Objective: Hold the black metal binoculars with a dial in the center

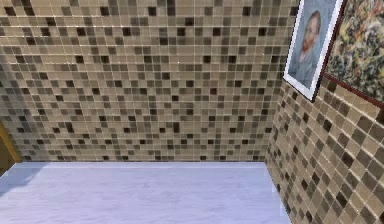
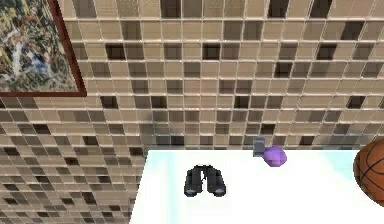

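Item 1: black metal twin-barrelled binoculars, lying on the pale white desk toward its left side, close to the wall.
Item 2: small purple rounded object, by the desk's far edge, just beside a small grey block.
Item 3: orange-brown ball, at the desk's right.
Item 4: brown mosaic-tiled wall; white-framed portrait picture.
Hand: state cannot be told.
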